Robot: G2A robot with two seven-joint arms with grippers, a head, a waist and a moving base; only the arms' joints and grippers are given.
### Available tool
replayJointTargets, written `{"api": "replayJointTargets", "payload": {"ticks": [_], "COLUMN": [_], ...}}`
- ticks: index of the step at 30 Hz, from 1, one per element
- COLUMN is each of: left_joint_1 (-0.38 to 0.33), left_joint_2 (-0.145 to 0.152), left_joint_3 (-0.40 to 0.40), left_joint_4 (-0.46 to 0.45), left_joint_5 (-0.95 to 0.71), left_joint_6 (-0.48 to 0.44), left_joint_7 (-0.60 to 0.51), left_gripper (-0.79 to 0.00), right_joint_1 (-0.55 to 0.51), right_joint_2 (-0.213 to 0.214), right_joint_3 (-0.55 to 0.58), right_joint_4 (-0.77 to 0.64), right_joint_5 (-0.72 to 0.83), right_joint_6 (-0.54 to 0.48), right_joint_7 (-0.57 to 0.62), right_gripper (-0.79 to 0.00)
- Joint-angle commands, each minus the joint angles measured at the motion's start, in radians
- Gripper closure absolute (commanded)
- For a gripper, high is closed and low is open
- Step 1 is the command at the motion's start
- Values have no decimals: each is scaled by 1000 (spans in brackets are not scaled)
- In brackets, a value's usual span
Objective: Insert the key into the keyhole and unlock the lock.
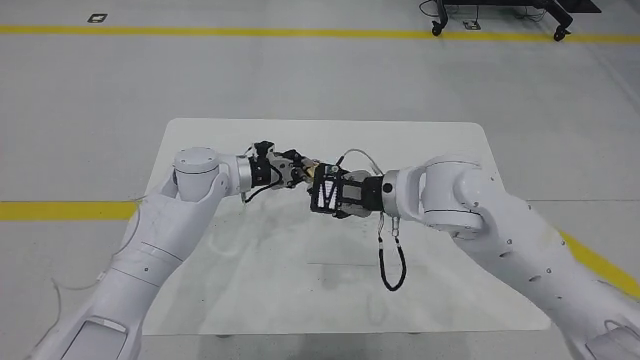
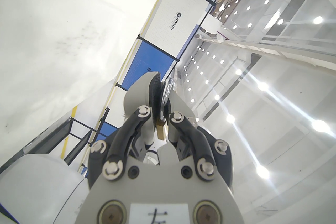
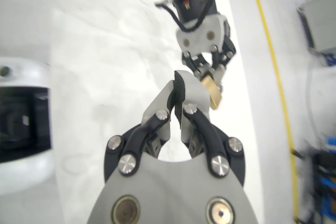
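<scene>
Top view shows both arms meeting in mid-air above the white rectangular table (image 1: 300, 290), wrists turned toward each other, probably so that lock and key can be lined up off the surface. The left gripper (image 1: 296, 169) is clamped on the small brass padlock (image 1: 313, 170), which sits between the two tools.

From the right wrist view the padlock's body juts out beyond the left fingertips, its free end offered toward the right gripper (image 3: 175, 81). Gripping it by the top end likely keeps the keyhole face clear.

The right gripper's ribbed black pads (image 3: 178, 93) are pressed together, and the brass body lies just behind one finger. Whether the key is pinched between those pads is hidden, so I cannot tell.

In the left wrist view a silvery metal piece (image 2: 167, 89) sits between the left fingertips; whether it is shackle or key head I cannot tell.

My judgement is that this is the alignment step, and the lock is not visibly open.
</scene>
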Motion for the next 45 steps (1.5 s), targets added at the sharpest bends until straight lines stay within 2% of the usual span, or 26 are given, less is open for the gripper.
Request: {"api": "replayJointTargets", "payload": {"ticks": [1,3,9,15,19,25,30,31,33,36,43,45], "left_joint_1": [7,14,36,47,49,49,54,58,66,71,72,84], "left_joint_2": [2,3,8,10,11,13,17,18,19,23,23,23], "left_joint_3": [-4,-9,-26,-28,-29,-35,-62,-67,-75,-80,-81,-84], "left_joint_4": [-12,-24,-53,-71,-76,-76,-80,-84,-93,-98,-97,-111], "left_joint_5": [5,10,15,25,30,39,50,56,75,129,129,146], "left_joint_6": [-23,-45,-96,-107,-118,-123,-170,-180,-201,-191,-185,-209], "left_joint_7": [-8,-14,-39,-53,-76,-81,-51,-38,-10,43,47,90], "left_gripper": [0,0,0,0,0,0,0,0,0,0,0,0], "right_joint_1": [-15,-23,-17,8,24,34,11,3,0,0,0,0], "right_joint_2": [7,12,11,4,-3,-10,-6,-3,-2,-2,-2,-2], "right_joint_3": [31,44,36,25,5,-6,16,25,28,28,28,28], "right_joint_4": [66,104,156,189,206,213,181,168,163,163,163,163], "right_joint_5": [119,170,251,254,226,225,238,235,234,234,234,234], "right_joint_6": [-86,-130,-164,-148,-96,-94,-140,-159,-167,-167,-167,-167], "right_joint_7": [-36,-41,-29,-25,-3,-19,-60,-71,-75,-75,-75,-75], "right_gripper": [0,0,0,0,0,0,0,-117,-785,-785,-785,-785]}}
